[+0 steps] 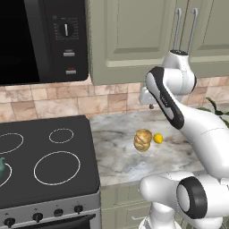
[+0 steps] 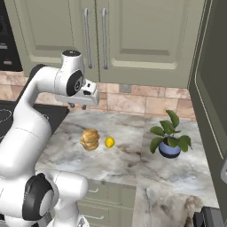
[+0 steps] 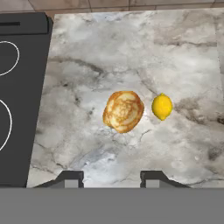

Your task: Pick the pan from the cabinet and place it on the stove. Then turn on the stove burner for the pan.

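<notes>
The white arm's two-finger gripper (image 3: 111, 178) hangs above the grey-veined marble counter (image 3: 131, 57), pointing down at it. Its two dark finger tips stand apart with bare counter between them, so the jaws are parted and grip nothing.

Taking the counter as the landmark: near its middle lies a stack of golden-brown pancakes, and just beside it, on the side away from the stove, a small yellow lemon (image 3: 162, 106); the two lie close but do not touch. The gripper hovers over the counter's front part, nearer the front edge than the pancakes.

Butting against the counter's left end is the stove (image 1: 44, 152), a black glass cooktop with white ring marks, a silver front strip and small black knobs. The stove burner (image 1: 57, 167), a large single thin white ring, lies in the front part of the glass, close to the counter. A small piece of a teal object (image 1: 2, 166) shows at the far left edge of the glass.

Above the counter's back hangs the cabinet (image 2: 133, 40), sage-green with panelled doors and long silver bar handles; its doors are closed. The pan cannot be seen from here. Left of the cabinet hangs a black microwave (image 1: 42, 40).

At the counter's right end a small green plant in a blue pot (image 2: 169, 137) stands upright.
</notes>
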Tool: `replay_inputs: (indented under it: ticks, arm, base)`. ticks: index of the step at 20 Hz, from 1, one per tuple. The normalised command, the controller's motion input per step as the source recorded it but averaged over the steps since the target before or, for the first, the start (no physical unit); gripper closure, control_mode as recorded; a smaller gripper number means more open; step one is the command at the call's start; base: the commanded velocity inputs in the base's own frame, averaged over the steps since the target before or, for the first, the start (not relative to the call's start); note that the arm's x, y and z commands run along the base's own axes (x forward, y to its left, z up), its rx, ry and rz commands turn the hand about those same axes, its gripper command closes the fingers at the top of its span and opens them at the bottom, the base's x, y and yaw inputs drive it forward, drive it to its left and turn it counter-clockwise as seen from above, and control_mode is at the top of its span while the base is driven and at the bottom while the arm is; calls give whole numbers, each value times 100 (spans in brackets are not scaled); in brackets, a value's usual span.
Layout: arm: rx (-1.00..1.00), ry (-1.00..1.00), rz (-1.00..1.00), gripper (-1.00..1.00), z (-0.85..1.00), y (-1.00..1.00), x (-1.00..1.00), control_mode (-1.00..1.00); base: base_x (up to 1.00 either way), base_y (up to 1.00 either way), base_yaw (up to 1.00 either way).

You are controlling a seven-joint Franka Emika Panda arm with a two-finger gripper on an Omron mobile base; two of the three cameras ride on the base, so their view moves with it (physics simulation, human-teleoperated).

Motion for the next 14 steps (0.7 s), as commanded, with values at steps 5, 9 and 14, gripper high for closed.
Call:
replay_inputs:
  ticks: [5, 9, 14]
  arm:
    - [1, -7, -3, -100, 0, -10, -23, -100]
    - [1, -15, -8, -100, 11, -16, -25, -100]
    - [0, -21, -7, -100, 44, -23, 0, -100]
  base:
    - [0, 0, 0]
    - [0, 0, 0]
    - [0, 0, 0]
